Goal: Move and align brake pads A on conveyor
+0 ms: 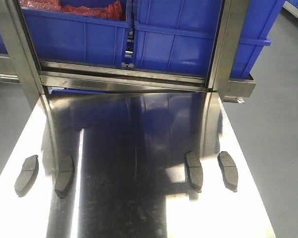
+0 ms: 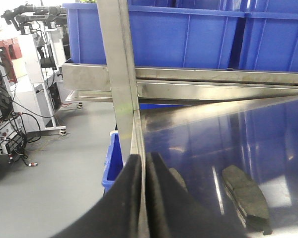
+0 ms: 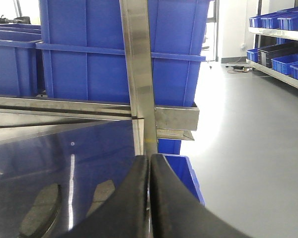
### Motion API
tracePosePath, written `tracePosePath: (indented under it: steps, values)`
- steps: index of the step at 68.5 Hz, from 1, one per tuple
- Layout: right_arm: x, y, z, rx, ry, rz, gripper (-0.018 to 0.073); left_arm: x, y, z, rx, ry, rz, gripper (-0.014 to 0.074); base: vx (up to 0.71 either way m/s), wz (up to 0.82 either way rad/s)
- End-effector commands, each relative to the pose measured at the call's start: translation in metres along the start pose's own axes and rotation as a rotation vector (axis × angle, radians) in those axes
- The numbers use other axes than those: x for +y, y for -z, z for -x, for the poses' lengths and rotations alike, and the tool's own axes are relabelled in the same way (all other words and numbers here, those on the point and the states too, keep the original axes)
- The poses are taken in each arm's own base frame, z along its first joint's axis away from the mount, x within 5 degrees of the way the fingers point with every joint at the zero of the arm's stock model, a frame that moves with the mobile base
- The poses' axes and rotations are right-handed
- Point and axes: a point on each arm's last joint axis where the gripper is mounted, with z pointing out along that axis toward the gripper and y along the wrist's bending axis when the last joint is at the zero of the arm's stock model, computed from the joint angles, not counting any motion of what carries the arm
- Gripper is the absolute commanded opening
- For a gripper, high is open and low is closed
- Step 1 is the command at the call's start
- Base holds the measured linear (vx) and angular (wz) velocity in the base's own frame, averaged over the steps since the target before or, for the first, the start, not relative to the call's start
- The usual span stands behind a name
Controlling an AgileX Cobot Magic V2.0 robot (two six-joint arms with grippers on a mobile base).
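Nearest, the left hand (image 2: 145,158) is pressed together with nothing in its grip. It hovers on the near side of the steel cross rail (image 1: 124,79), in line with that rail's left end. The right hand (image 3: 149,158) is the same, pressed together and empty, in line with the rail's right end.

Farther on, the four flat, dark-grey, slightly curved oblong brake pads (image 1: 64,176) lie on the mirror-bright steel tabletop (image 1: 139,208), all well short of the rail. Two lie side by side towards its left end and two towards its right end, the pads of each pair apart. The black conveyor belt is in none of the views, so no pad has reached it yet.

The step in hand, I judge, is the first pick. Each hand should spread before it comes down, settle square over a single pad and close across its narrow width, centred so the pad does not swing. The pads are thin and the steel slick, so a shallow or skewed pinch may only skate a pad away; a slow descent is wise.

Beyond the rail stand big blue plastic bins (image 1: 179,39).
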Motion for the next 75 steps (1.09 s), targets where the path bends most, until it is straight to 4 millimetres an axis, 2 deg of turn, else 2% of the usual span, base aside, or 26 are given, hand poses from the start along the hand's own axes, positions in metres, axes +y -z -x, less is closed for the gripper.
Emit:
tracePosePath:
  steps: [1, 14, 25, 33, 40, 47, 55, 64, 75]
  values:
    - [0.000, -0.002, -0.001, -0.042, 0.006, -0.002, -0.0008, 0.000, 0.002, 0.010, -0.093, 0.008, -0.004, -0.0006, 0.00, 0.00]
    - [0.000, -0.002, -0.001, -0.042, 0.006, -0.002, -0.0008, 0.000, 0.005, 0.024, -0.161, -0.002, -0.002, -0.0006, 0.00, 0.00]
    - [0.000, -0.002, -0.001, -0.042, 0.006, -0.002, -0.0008, 0.003, 0.015, 0.069, -0.182, -0.001, 0.005, -0.0006, 0.00, 0.00]
    - [0.000, -0.002, -0.001, -0.042, 0.006, -0.002, -0.0008, 0.005, 0.010, 0.103, -0.066, 0.000, 0.009, -0.0006, 0.00, 0.00]
    - [0.000, -0.002, -0.001, -0.042, 0.006, -0.002, -0.0008, 0.006, -0.001, 0.122, 0.047, 0.000, 0.010, -0.0006, 0.00, 0.00]
    - [0.000, -0.002, -0.001, -0.042, 0.006, -0.002, -0.0008, 0.007, -0.011, 0.133, 0.091, 0.000, 0.010, -0.0006, 0.00, 0.00]
    - [0.000, -0.002, -0.001, -0.042, 0.006, -0.002, -0.0008, 0.006, -0.014, 0.135, 0.096, 0.001, 0.009, 0.0010, 0.00, 0.00]
    - [0.000, -0.002, -0.001, -0.042, 0.006, -0.002, -0.0008, 0.006, -0.014, 0.134, 0.100, 0.011, 0.005, 0.0142, 0.00, 0.00]
    - [0.000, -0.002, -0.001, -0.042, 0.006, -0.002, -0.0008, 0.004, -0.014, 0.134, 0.099, 0.057, -0.012, 0.0485, 0.00, 0.00]
